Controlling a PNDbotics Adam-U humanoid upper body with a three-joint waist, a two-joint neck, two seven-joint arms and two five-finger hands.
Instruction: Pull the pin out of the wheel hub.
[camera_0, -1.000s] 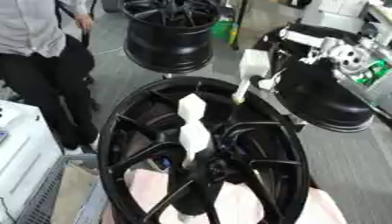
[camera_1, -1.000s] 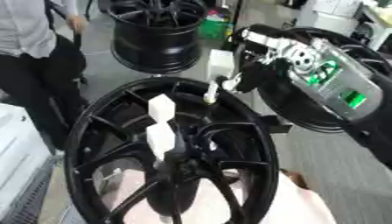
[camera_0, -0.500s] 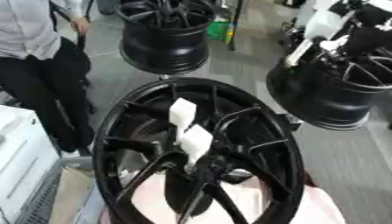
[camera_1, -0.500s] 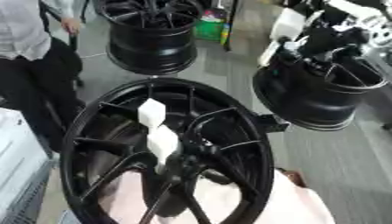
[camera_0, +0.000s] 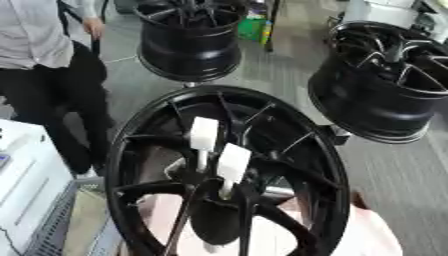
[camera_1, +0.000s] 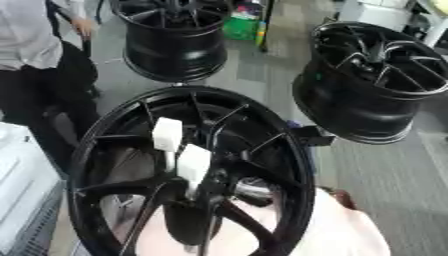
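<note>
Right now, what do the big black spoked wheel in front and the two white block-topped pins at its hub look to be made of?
The big black spoked wheel looks like cast metal, probably alloy, painted glossy black: soft highlights run along its rim and spokes. The two white block-topped pins have matt white heads, perhaps plastic or foam, on thin pale stems; the look leaves that open.

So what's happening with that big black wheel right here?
At this moment nothing is handling it: no robot hand shows in either view. The black wheel sits closest, over something pale pink. Two white block-topped pins stand up from its hub, so the pulling is not done yet. Two more black wheels stand behind, and a person sits at the left, touching nothing.
</note>
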